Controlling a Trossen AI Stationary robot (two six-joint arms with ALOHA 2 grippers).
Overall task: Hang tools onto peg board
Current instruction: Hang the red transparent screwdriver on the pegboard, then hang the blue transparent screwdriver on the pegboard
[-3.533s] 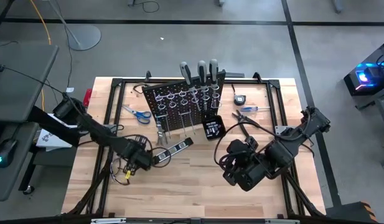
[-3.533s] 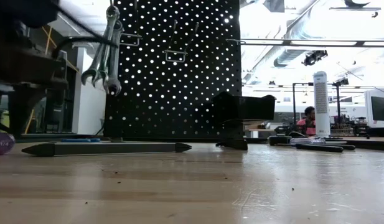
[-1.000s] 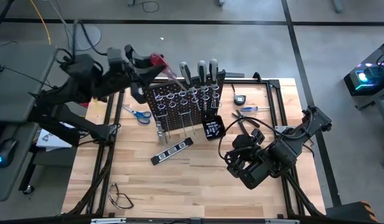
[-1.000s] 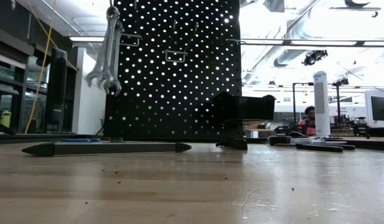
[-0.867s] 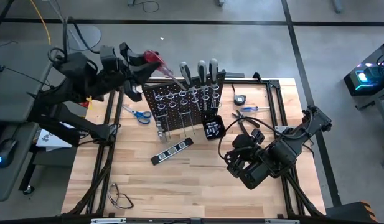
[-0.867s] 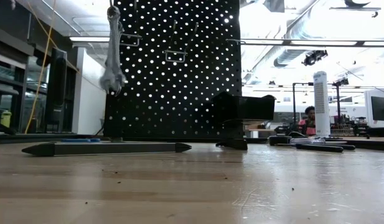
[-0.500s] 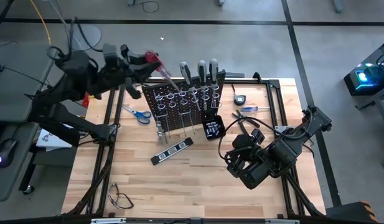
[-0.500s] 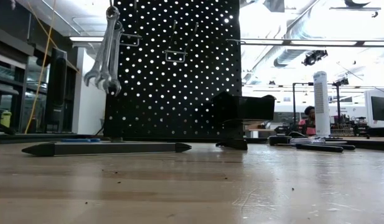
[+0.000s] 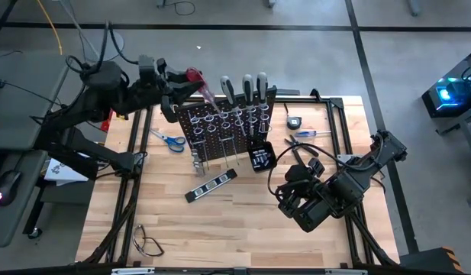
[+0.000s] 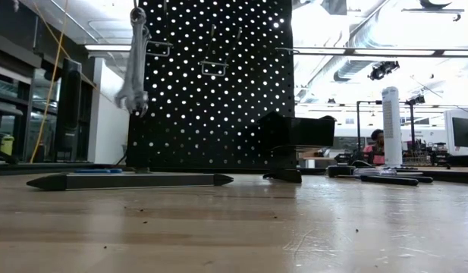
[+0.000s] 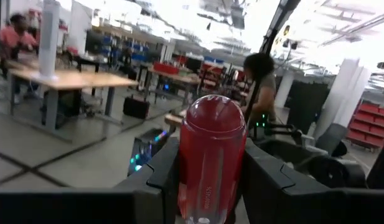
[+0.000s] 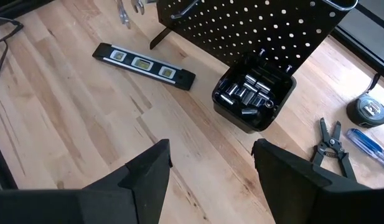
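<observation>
The right gripper waits at 4 o'clock over the worktop, jaws wide and empty. At 11 o'clock, the left gripper, clamping the red screwdriver, has edged nearer the peg board; insertion looks imminent.

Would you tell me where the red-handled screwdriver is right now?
In the high view, the red-handled screwdriver is held in the left gripper above the peg board's top left corner, left of the grey-handled screwdrivers.
</observation>
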